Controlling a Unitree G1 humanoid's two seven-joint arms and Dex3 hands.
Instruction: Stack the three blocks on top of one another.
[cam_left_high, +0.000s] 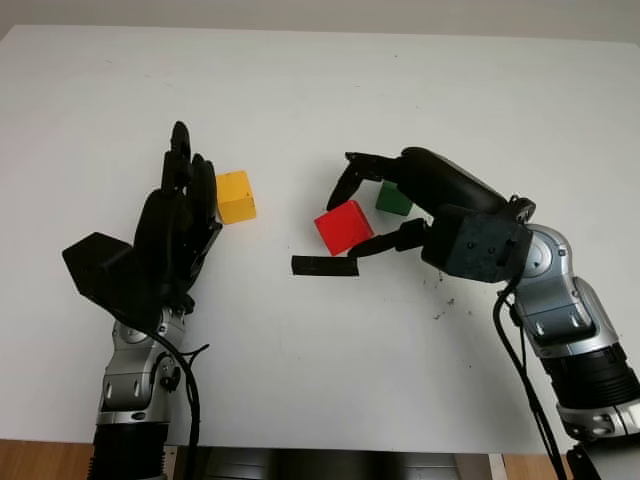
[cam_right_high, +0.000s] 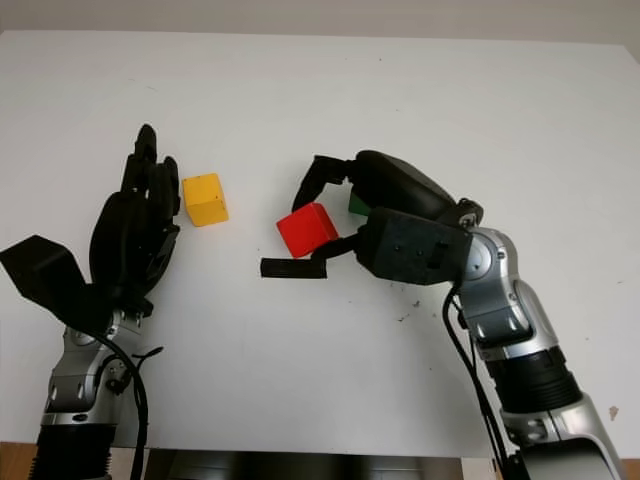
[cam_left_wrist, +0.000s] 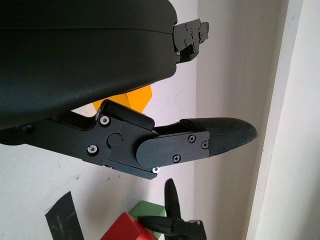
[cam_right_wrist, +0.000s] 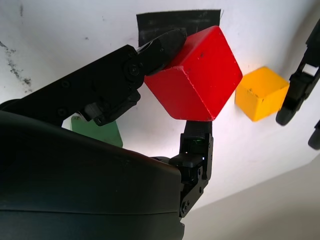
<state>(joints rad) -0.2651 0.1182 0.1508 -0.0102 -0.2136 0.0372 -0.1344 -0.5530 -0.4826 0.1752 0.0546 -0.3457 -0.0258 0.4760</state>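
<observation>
Left eye view is showing the left hand hanging open just left of the yellow block. Right of that block, a black tape strip is lying on the white table. The right hand is gripping the tilted red block above the strip, with the green block just behind.
</observation>
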